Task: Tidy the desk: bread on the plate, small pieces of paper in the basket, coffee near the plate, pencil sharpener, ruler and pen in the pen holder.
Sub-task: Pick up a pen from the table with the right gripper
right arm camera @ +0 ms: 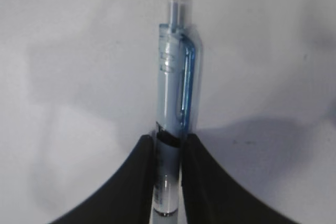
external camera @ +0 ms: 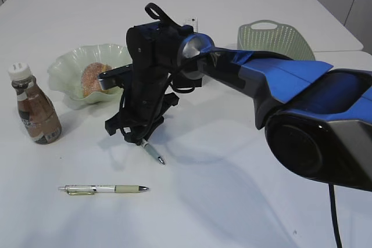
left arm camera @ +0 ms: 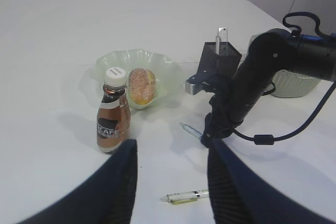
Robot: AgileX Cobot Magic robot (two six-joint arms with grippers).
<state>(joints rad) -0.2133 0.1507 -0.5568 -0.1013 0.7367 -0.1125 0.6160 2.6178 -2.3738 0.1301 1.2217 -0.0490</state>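
Right gripper (right arm camera: 168,156) pinching a clear blue-clipped click pen (right arm camera: 173,98) above the white matte desk (external camera: 232,201).
The pen's long axis slants steeply, its tip low and toward the camera-right in the exterior view, just off the tabletop. A second, green-gripped pen (external camera: 104,189) lies flat, its length running left-right, tip right. The left gripper (left arm camera: 170,182) is held part open and empty, nearly level, high above the desk.

The right arm (external camera: 279,85) hides most of the pen holder (left arm camera: 221,57) and the basket's (external camera: 273,38) lower half in the exterior view, while the held pen's (right arm camera: 172,103) tip runs off the right wrist view's bottom edge.
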